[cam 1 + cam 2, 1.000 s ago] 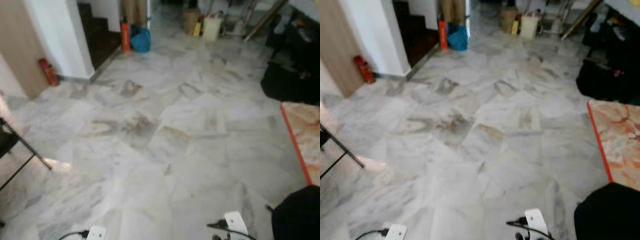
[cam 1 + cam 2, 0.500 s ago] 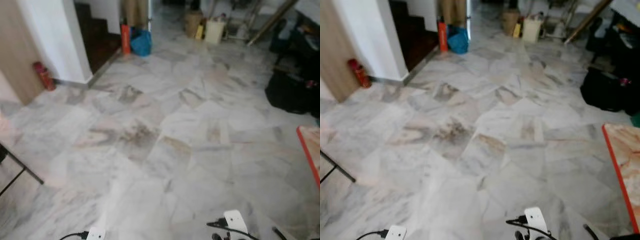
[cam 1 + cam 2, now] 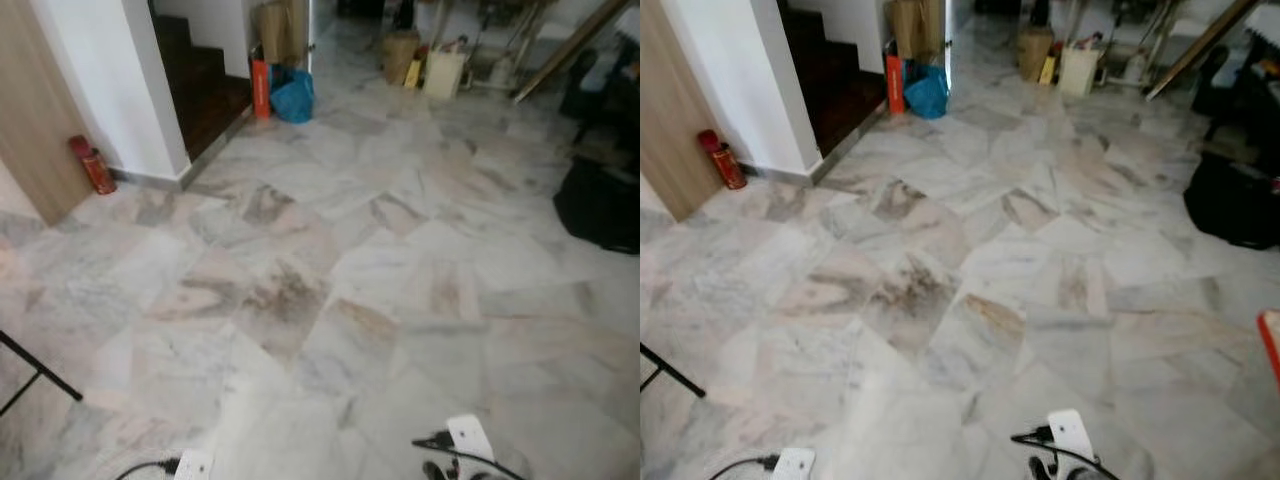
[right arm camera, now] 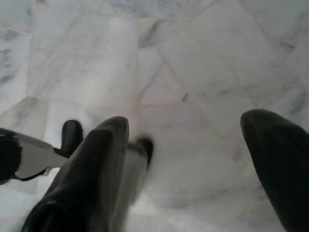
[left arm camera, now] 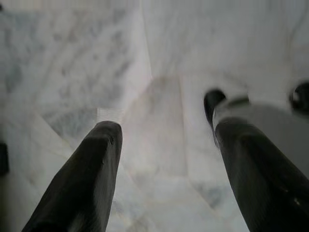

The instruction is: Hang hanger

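Hanger can't be made out anywhere in these views, so no location for it. Left gripper (image 5: 166, 145) hangs over marble floor (image 3: 400, 250), fingers spread apart w/ nothing between them; right gripper (image 4: 188, 145) same, fingers wide apart, empty, pointing down at pale tiles.

Head views: grey-white marble w/ brownish stained patch (image 3: 285, 295) near centre. White wrist units w/ black cables at bottom edge, one on left (image 3: 192, 465), one on right (image 3: 468, 438).

Thin black metal leg (image 3: 40, 365) crosses lower left corner.

Far left: wood-tone panel (image 3: 30, 110), white wall corner (image 3: 120, 80), red fire extinguisher (image 3: 92, 165) on floor between them, against the wall base. Dark stairs (image 3: 205, 85) behind the white wall.

Beyond stairs: orange-red upright item (image 3: 260, 88) just beside blue bag (image 3: 293, 94).

Far back: tan basket (image 3: 400, 55), pale container (image 3: 443, 73), yellow item between them, long wooden pole (image 3: 570, 45) leaning.

Right side: black bag (image 3: 603, 205) on floor. Red-edged corner (image 3: 1272, 345) at right edge in right eye view. Slight blur throughout.
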### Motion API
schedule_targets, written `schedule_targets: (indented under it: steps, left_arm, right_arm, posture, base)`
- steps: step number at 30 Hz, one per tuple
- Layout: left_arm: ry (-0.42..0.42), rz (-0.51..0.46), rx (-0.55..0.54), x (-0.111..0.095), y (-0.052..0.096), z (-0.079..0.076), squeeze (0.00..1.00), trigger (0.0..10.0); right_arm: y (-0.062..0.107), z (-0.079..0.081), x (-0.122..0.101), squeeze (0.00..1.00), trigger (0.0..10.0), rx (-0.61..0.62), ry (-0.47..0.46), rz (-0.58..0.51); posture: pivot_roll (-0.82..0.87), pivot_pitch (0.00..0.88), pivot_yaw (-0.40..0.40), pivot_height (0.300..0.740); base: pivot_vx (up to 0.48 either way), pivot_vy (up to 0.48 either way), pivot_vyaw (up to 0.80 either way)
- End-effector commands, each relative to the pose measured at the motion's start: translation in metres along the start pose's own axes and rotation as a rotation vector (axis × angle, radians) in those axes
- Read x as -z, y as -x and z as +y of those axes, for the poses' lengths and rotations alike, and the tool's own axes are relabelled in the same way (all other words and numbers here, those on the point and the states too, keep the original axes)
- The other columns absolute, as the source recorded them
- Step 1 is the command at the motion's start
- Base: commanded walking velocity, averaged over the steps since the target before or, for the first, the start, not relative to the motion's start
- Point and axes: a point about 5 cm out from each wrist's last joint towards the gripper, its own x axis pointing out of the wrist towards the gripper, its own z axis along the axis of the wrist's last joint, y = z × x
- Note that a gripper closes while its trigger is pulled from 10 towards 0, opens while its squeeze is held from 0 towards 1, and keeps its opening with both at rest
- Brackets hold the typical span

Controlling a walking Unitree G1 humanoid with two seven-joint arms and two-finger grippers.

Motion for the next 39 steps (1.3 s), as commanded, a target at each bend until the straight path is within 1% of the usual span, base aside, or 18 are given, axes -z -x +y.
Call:
schedule_targets:
  steps: [1,39]
  left_arm:
    - [-0.001,0.015,0.017,0.0046,0.0007,-0.0074,0.0,10.0]
    - [-0.007,0.013,0.021,0.0044,0.0007,-0.008,0.0,10.0]
  right_arm:
    - [0.0023,-0.0071,0.006,0.0,10.0,0.02,-0.015,0.019]
    - [0.0021,-0.0065,0.006,0.0,10.0,0.025,-0.014,0.018]
  posture:
    - [-0.09,0.0,-0.022,0.74]
    - [-0.09,0.0,-0.018,0.74]
  base:
    - [0.0,0.0,0.0]
    - [0.0,0.0,0.0]
